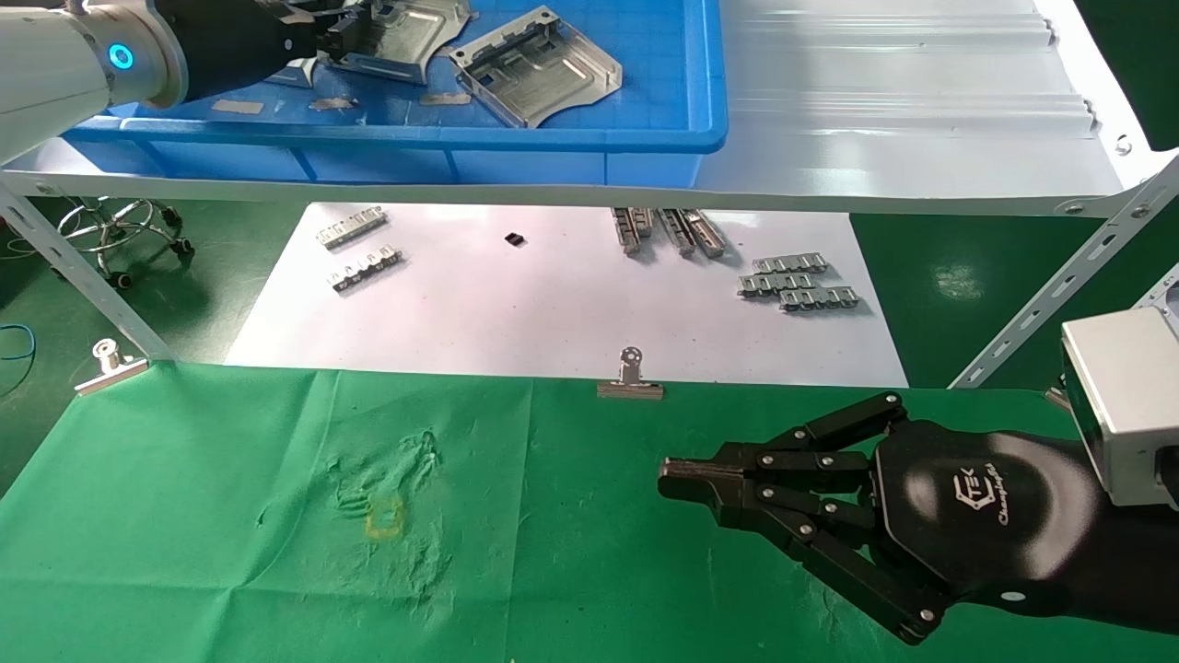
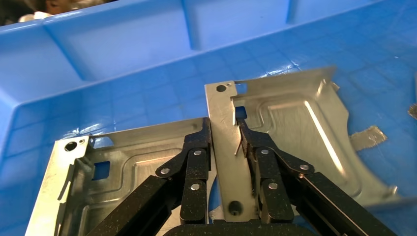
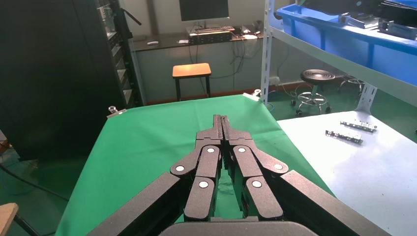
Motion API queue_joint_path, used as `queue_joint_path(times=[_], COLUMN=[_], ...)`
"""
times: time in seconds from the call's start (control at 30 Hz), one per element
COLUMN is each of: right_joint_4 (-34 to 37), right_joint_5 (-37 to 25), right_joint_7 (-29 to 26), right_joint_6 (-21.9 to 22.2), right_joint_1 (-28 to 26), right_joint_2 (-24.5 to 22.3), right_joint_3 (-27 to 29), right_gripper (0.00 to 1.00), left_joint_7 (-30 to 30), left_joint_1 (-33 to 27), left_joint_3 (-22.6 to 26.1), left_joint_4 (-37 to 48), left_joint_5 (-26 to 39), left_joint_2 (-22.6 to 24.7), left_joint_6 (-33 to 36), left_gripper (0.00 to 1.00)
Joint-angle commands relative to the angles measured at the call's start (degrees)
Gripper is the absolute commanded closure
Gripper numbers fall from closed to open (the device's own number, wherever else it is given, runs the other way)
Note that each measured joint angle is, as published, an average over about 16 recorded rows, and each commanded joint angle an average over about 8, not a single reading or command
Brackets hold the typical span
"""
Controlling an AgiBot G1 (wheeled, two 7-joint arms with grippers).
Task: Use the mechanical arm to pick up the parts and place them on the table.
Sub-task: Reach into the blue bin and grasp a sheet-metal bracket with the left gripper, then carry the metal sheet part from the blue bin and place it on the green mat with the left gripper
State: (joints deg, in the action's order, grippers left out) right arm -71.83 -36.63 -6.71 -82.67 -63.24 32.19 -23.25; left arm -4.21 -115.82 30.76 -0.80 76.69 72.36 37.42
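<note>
- The right gripper (image 1: 677,479) is hovering over the near right part of the table (image 1: 230,552), its black fingers (image 3: 222,129) pressing together at the tips with nothing between them.
- A yellowish mark (image 1: 384,517) is showing on the wrinkled green cloth near the table's middle left.
- Two silver binder clips are sitting on the table's far edge, one at the left corner (image 1: 110,364) and one near the middle (image 1: 630,379).
- Beyond the table, a white sheet (image 1: 553,304) is lying lower down, carrying small toothed metal strips at its left (image 1: 359,249) and right (image 1: 797,281).
- Farther still, a pale grey shelf (image 1: 875,110) is carrying a blue bin (image 1: 553,138) on its left half.
- Inside the bin, the left gripper (image 2: 223,142) is clamping the upright bent edge of one of the parts (image 2: 290,128), a finger on each side of that edge.
- A second part (image 2: 123,172) is lying just beside it under the fingers, and a third (image 1: 534,66) is resting in the bin farther right.
</note>
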Motion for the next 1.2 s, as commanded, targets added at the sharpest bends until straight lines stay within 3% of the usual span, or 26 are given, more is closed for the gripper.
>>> queue_joint_path(times=[0.03,0.23,0.4,1.0,1.2], right_joint_4=[0.0,0.0,0.0,0.0,0.0], right_joint_5=[0.0,0.0,0.0,0.0,0.0], right_joint_7=[0.0,0.0,0.0,0.0,0.0], right_joint_6=[0.0,0.0,0.0,0.0,0.0], right_joint_1=[0.0,0.0,0.0,0.0,0.0], right_joint_2=[0.0,0.0,0.0,0.0,0.0], right_joint_3=[0.0,0.0,0.0,0.0,0.0], right_gripper=[1.00,1.00,1.00,1.00,1.00], left_joint_7=[0.1,0.1,1.0,19.4,25.6], left_joint_1=[-0.1,-1.2,-2.0,1.3,4.4], left_joint_3=[-0.1,-1.1,-2.0,-3.9,-3.4], left_joint_4=[0.0,-0.7,-2.0,-9.8,-12.1], left_joint_5=[-0.1,-1.6,-3.0,-7.5,-8.9], left_joint_2=[0.1,-1.0,-3.0,-16.4,-19.3], left_joint_6=[-0.9,0.6,6.0,46.7,53.7], left_gripper=[1.00,1.00,1.00,1.00,1.00])
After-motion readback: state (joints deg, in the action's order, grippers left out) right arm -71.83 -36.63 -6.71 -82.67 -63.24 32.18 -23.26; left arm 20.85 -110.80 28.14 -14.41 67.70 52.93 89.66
